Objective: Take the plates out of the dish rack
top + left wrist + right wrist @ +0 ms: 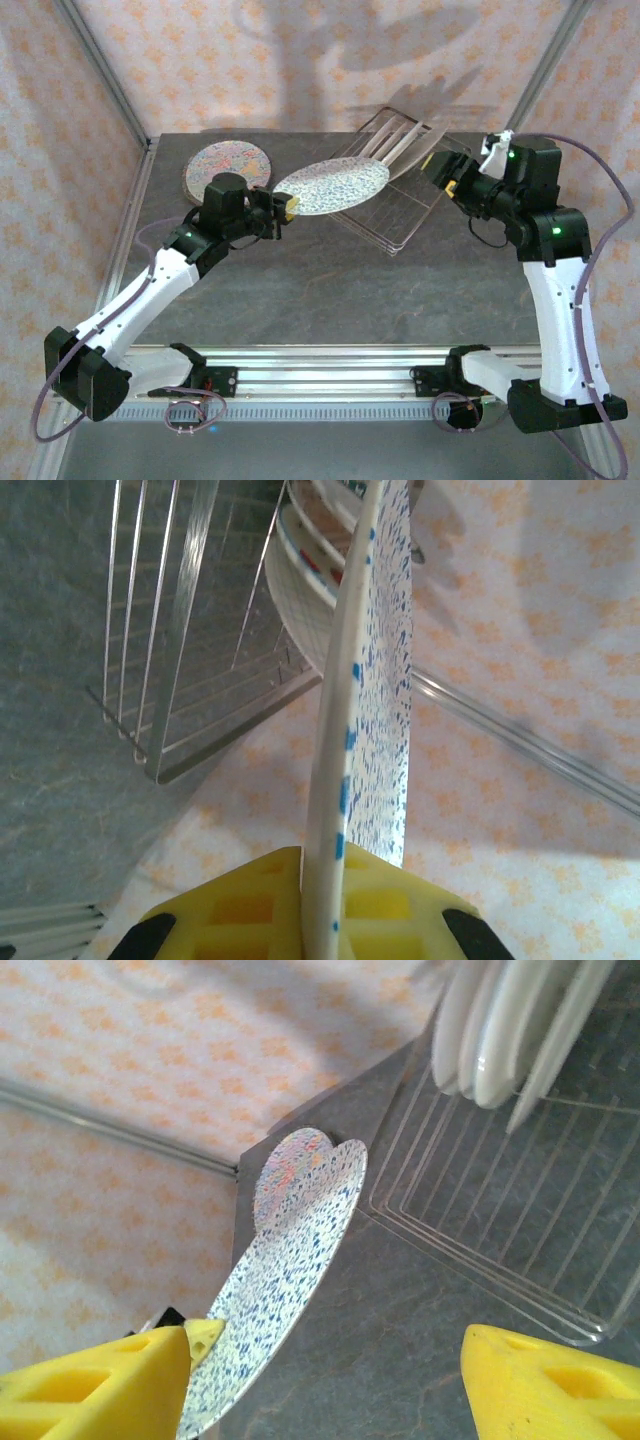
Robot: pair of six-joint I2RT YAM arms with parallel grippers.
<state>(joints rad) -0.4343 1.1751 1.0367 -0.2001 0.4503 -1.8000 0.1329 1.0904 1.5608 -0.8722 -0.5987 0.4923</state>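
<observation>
**tablewatcher:** Nearest in, the left gripper (285, 207) has its yellow fingers pinched on the rim of the blue-speckled plate (335, 186). The plate hangs in the air off the near-left corner of the dish rack (392, 238), clear of the table (330, 300). Looks like the carry-and-put-down bit. How should the arm play it?

**rackhand:** Probably swing left and away, toward the floral plate (228, 167) lying flat at the table's far left. Then bring the plate flat and lower it slowly, onto that one or just beside it. It's only an edge grip on a wide plate, so a jerk could twist it between the pads. Best to let go only once the plate rests on something.

**tablewatcher:** And the right gripper (447, 172)?

**rackhand:** Fingers spread wide with nothing between them, sitting by the rack's right side. The remaining plates (402, 145) stand on edge at the rack's far end. Likely its next target, though safer once the left arm is out of the way.

**tablewatcher:** Which camera helps most?

**rackhand:** The left wrist one shows the grip itself, with the rim running edge-on between the two pads. It also catches a red-marked plate (312, 572) in the rack beyond, which the top camera can't make out. From the right wrist, the speckled plate overlaps the floral one, and there's no telling contact there. The top camera has them side by side, not stacked.
</observation>
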